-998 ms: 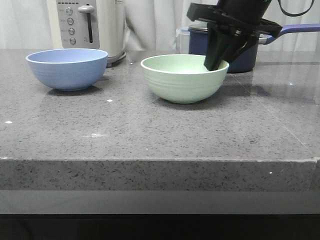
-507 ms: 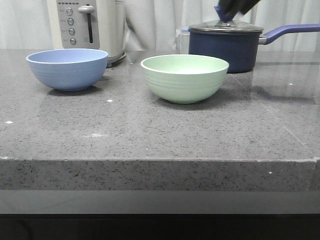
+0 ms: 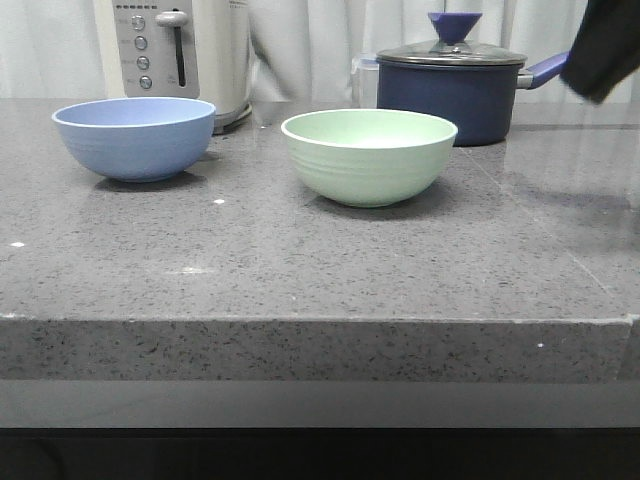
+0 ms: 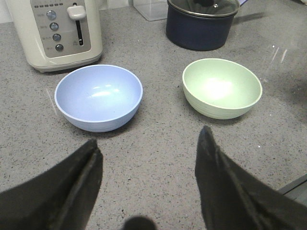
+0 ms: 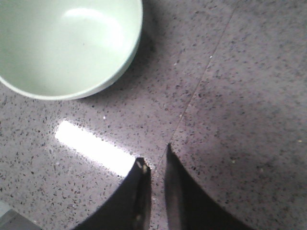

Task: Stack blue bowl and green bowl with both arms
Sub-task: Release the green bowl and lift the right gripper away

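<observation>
The blue bowl stands upright on the grey counter at the left. The green bowl stands upright in the middle, apart from it. Both are empty. In the left wrist view my left gripper is open and empty, above the counter, nearer than the blue bowl and the green bowl. My right gripper is shut and empty, over bare counter beside the green bowl. In the front view only a blurred dark part of the right arm shows at the far right.
A cream toaster stands behind the blue bowl. A dark navy lidded saucepan stands behind the green bowl, handle pointing right. A clear container sits between them at the back. The counter's front edge is near.
My right arm has lifted away from the green bowl's right rim and swung up and off to the far right. Both bowls have stayed put.
</observation>
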You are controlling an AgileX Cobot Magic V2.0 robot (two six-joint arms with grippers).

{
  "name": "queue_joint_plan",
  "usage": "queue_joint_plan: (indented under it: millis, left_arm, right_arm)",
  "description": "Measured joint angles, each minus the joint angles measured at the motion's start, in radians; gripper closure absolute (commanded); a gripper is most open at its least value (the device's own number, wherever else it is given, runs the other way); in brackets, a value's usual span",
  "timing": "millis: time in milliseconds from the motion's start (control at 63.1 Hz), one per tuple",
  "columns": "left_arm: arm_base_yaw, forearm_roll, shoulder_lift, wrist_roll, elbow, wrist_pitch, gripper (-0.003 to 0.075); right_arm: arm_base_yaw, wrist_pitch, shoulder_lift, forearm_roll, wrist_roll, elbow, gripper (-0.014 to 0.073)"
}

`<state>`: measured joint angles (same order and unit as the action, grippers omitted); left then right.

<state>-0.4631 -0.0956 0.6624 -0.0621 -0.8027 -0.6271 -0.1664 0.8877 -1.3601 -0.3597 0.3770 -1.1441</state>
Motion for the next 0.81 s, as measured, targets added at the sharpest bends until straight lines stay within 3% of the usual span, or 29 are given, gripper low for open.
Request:
queue_joint_plan:
  millis: [333,602,808]
  left_arm:
    - [0.0,0.0,0.0,0.0,0.0,0.0,0.0302]
    - [0.0,0.0,0.0,0.0,0.0,0.0,0.0302]
    - [0.0,0.0,0.0,0.0,0.0,0.0,0.0302]
  right_arm:
    - [0.0,-0.104,-0.033,-0.242,0.329,0.077,0.0658]
    - [0.0,-0.161,-0.104,-0.338,0.452,0.077,0.0658]
    - [0.0,-0.176,-0.143,-0.369,0.474,0.077,0.0658]
